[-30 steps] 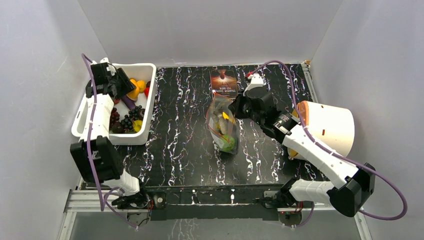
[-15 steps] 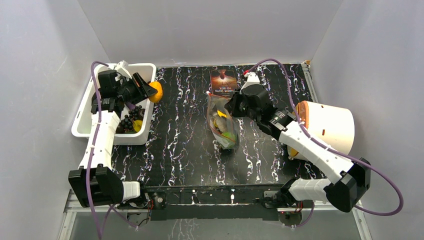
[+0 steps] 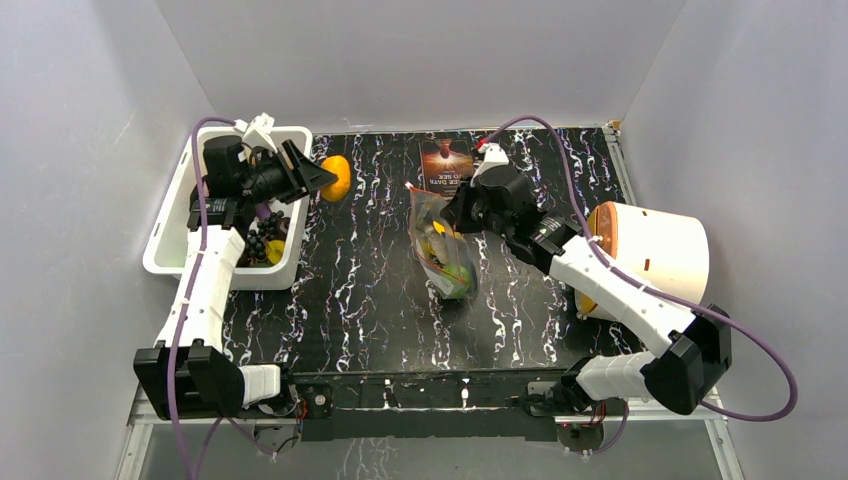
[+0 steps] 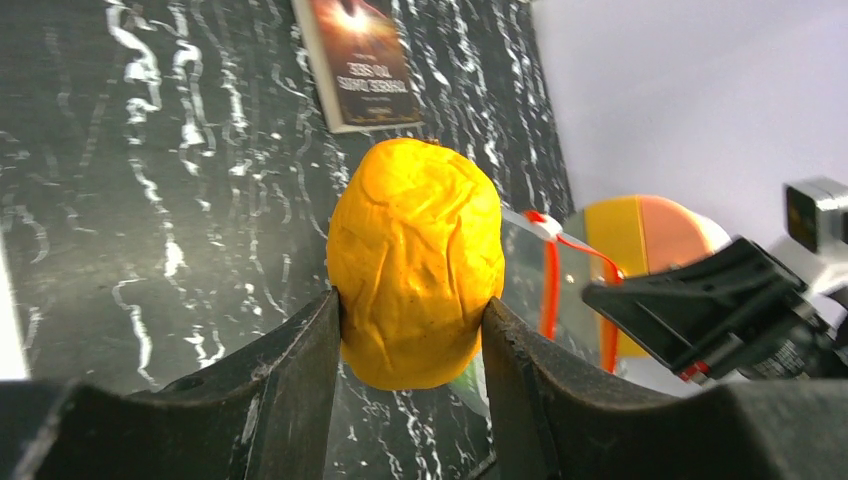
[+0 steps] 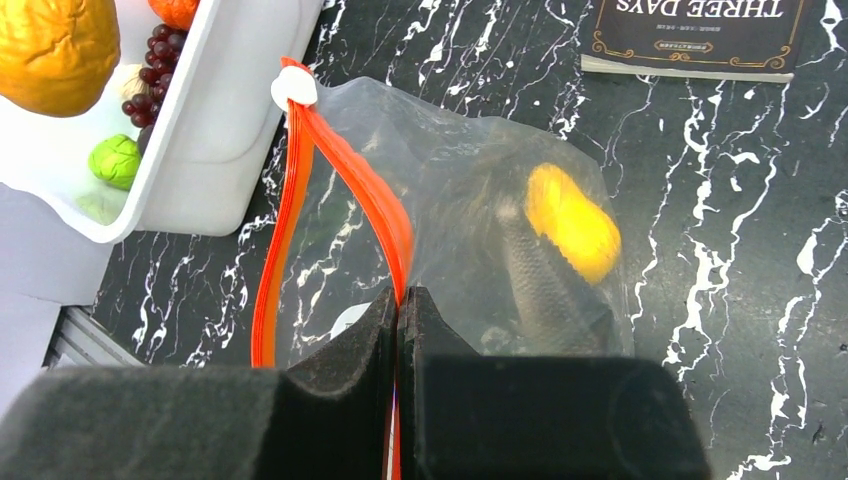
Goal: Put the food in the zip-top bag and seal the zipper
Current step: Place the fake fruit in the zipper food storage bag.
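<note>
My left gripper (image 3: 322, 178) is shut on a wrinkled orange-yellow food piece (image 3: 337, 177), held above the table just right of the white tub (image 3: 162, 245); it shows in the middle of the left wrist view (image 4: 415, 275). The clear zip-top bag (image 3: 443, 245) stands mid-table with yellow and green food inside. My right gripper (image 3: 452, 212) is shut on one lip of its red-orange zipper (image 5: 375, 215), holding the mouth open and lifted. The other lip (image 5: 275, 270) hangs apart to the left. A white slider (image 5: 294, 88) sits at the zipper's far end.
The white tub (image 5: 215, 150) at the left holds grapes, a green piece and other food. A dark book (image 3: 447, 163) lies at the back. A white and orange cylinder (image 3: 655, 255) lies on its side at the right. Grey walls enclose the table.
My left gripper lifted the orange-yellow food out of the tub and carried it right, past the tub's rim. My right gripper kept the bag's mouth about where it was.
</note>
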